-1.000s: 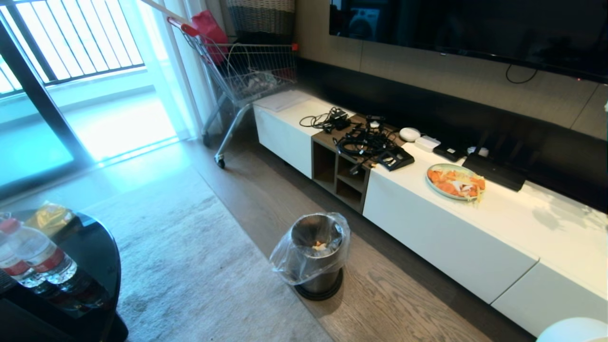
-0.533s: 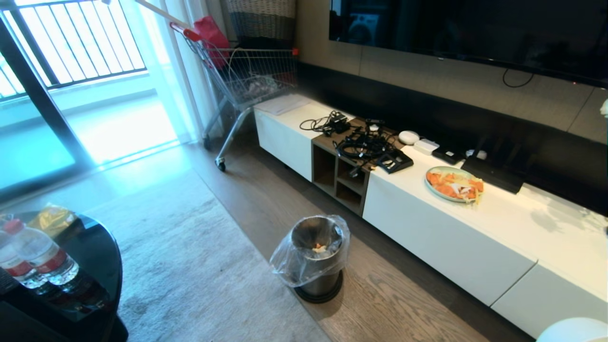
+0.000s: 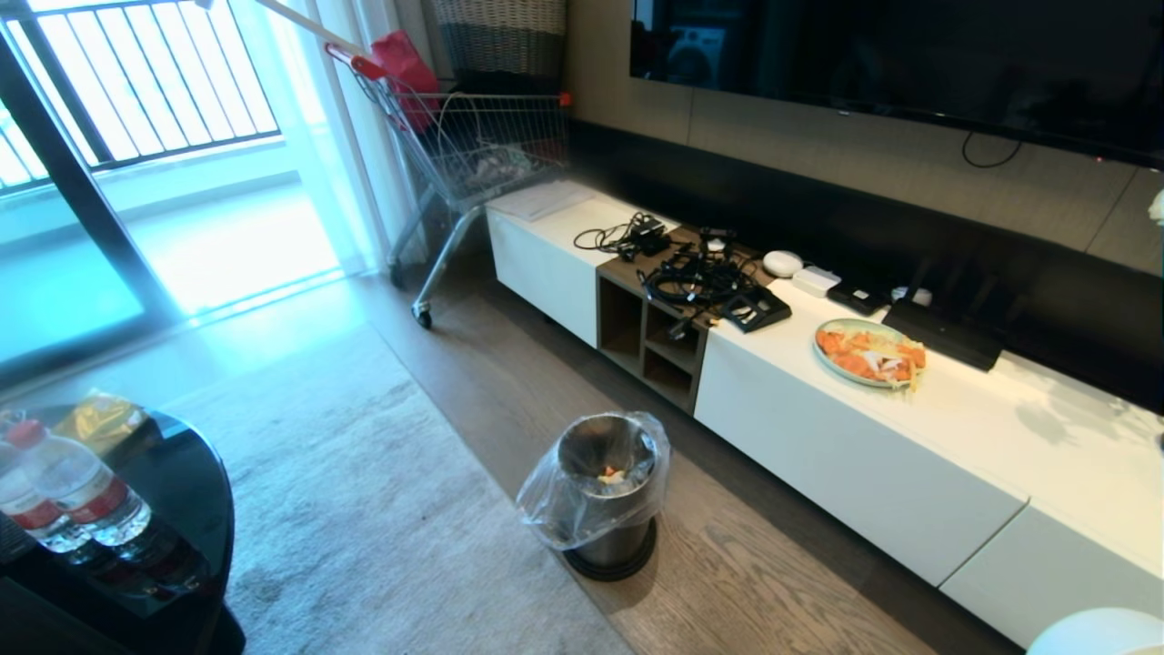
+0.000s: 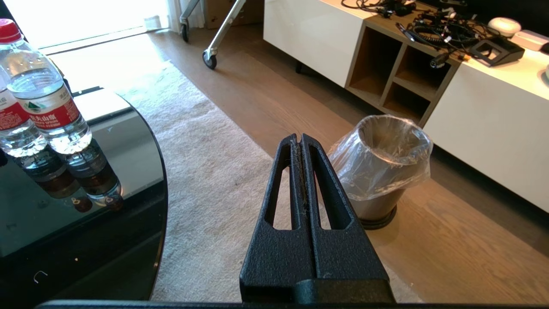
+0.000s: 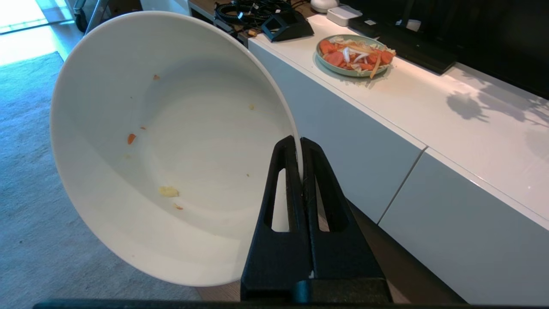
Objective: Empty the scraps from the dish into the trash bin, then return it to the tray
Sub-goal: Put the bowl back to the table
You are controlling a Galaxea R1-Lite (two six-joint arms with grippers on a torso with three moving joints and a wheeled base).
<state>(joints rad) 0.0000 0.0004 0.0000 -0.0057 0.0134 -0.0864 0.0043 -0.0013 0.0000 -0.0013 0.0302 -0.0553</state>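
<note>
My right gripper [image 5: 299,139] is shut on the rim of the dish [image 5: 171,141], a glossy white deep bowl held tilted on its side. Only a few small yellow and orange crumbs [image 5: 168,191] cling inside it. A sliver of the dish [image 3: 1096,632] shows at the head view's lower right corner. The trash bin [image 3: 605,491], brushed steel with a clear liner, stands on the wood floor before the cabinet, with scraps [image 3: 614,474] lying inside. My left gripper [image 4: 299,137] is shut and empty, pointing toward the trash bin [image 4: 384,167]. The tray is out of view.
A long white low cabinet [image 3: 864,437] carries a pale plate of orange food [image 3: 871,351] and tangled cables [image 3: 696,273]. A black glass table [image 3: 173,491] with water bottles [image 3: 77,487] is at the left. A shopping cart [image 3: 473,146] stands at the back, a grey rug [image 3: 364,509] on the floor.
The whole head view shifted slightly at first, a move of the camera. The trash bin, the plate and both grippers have stayed as they were.
</note>
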